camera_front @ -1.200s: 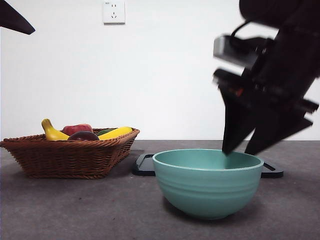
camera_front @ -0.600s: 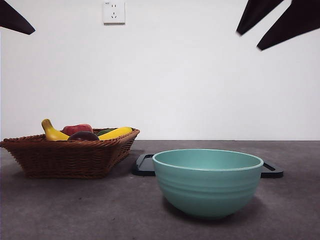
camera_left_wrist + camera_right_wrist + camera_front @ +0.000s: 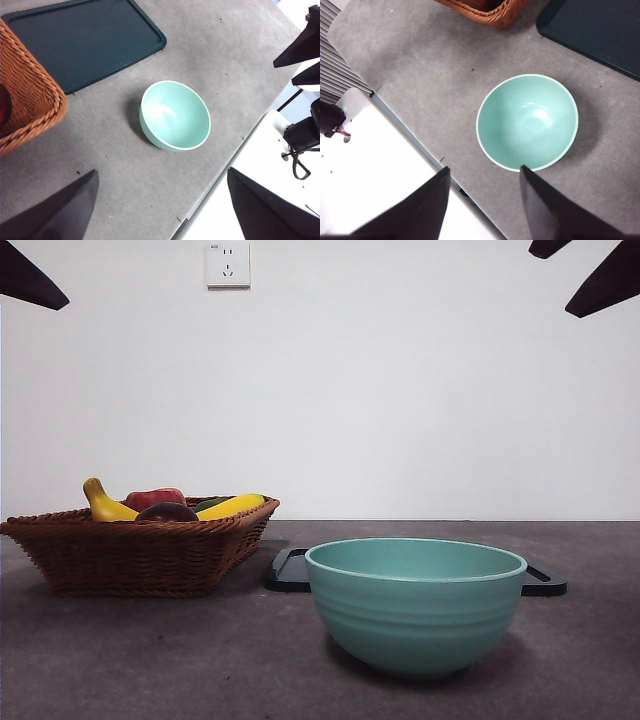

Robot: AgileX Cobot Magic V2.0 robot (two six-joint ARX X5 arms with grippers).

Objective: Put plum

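No readable text or labels on anything.

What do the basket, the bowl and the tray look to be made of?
Basket: woven wicker, brown, with strands visible.
Bowl: probably glazed ceramic, perhaps plastic; smooth teal with soft highlights inside and faint ridges outside.
Tray: likely matte dark plastic, flat with a raised rim.

Both arms are held high above the round mint-green ceramic bowl (image 3: 527, 121). The right gripper (image 3: 485, 200) is seen part open, off to the right of the bowl; the left gripper (image 3: 162, 210) is likewise parted, raised to one side, nothing held.
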